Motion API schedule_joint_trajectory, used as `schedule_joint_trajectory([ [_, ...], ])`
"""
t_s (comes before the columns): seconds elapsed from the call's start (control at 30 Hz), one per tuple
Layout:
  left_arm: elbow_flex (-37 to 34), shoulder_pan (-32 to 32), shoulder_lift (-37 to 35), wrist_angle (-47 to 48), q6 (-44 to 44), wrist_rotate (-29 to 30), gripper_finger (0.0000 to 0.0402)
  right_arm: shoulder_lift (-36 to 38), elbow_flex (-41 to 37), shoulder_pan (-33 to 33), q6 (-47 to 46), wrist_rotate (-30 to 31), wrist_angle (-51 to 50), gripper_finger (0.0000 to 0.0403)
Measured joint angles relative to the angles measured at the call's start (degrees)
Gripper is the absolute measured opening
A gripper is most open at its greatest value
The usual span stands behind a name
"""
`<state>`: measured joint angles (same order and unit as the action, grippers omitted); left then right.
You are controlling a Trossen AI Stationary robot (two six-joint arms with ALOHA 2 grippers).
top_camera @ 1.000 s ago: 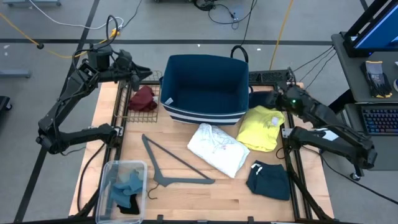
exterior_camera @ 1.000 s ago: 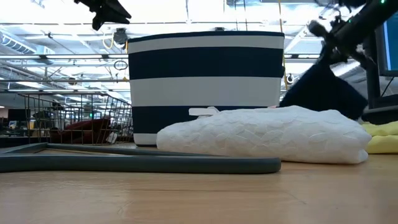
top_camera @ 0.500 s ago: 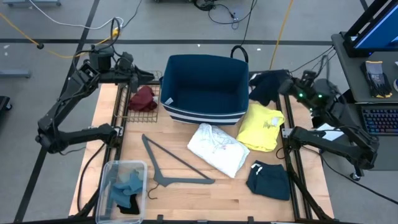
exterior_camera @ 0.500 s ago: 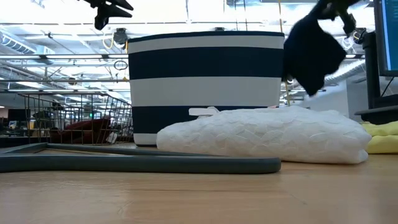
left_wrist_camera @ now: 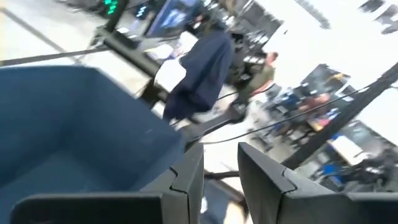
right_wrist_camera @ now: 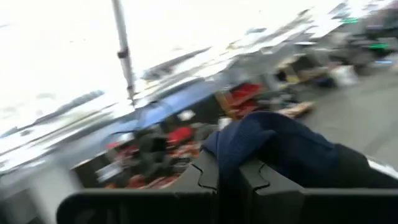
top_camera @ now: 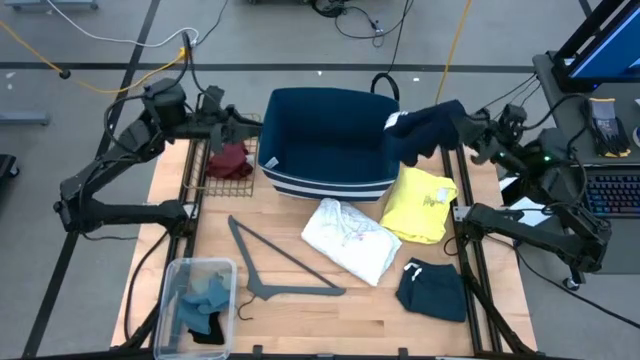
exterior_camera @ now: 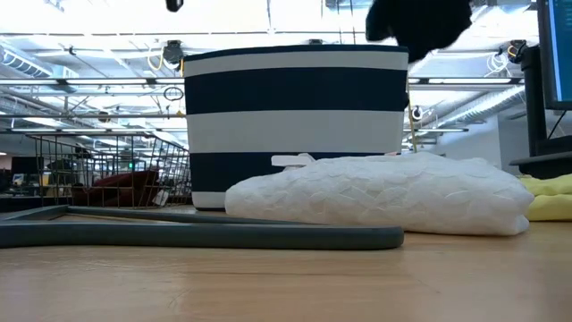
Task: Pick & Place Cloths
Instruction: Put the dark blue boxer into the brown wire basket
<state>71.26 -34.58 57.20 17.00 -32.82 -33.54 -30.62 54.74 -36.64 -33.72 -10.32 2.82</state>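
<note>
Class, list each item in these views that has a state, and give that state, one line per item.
Navy cloth: lifted, hanging over the bin's right rim.
Right gripper: jaws shut on the navy cloth.
Left gripper: jaws open, empty, above the wire basket.
Striped bin: upright, looks empty.
White cloth: folded, on table.
Yellow cloth: flat, on table.
Maroon cloth: crumpled in the wire basket.

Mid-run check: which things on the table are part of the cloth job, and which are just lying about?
Part of the job:
navy garment held by the right gripper at the bin's rim
white folded garment
yellow garment
dark teal garment
maroon garment in the wire basket
navy striped fabric bin

Lying about:
grey plastic hanger
</note>
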Motion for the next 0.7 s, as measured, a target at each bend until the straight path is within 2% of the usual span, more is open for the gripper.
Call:
schedule_joint_trajectory([
  [0.13,0.02,5.59,2.24,-6.79,-3.92,1.39,0.0099,-0.38,0.00,0.00,0.05,-9.42,4.17,0.0000],
  [0.43,0.02,17.87,9.93,-12.90,-6.36,9.12,0.0105,-3.99,0.00,0.00,-1.49,-29.23,18.20,0.0000],
  [0.57,0.02,21.90,13.85,-19.63,-6.75,9.30,0.0135,-6.65,0.00,0.29,-5.33,-36.06,24.90,0.0000],
  [0.7,0.02,24.74,17.45,-27.80,-6.77,9.66,0.0178,-9.50,0.00,2.63,-7.87,-40.01,29.53,0.0000],
])
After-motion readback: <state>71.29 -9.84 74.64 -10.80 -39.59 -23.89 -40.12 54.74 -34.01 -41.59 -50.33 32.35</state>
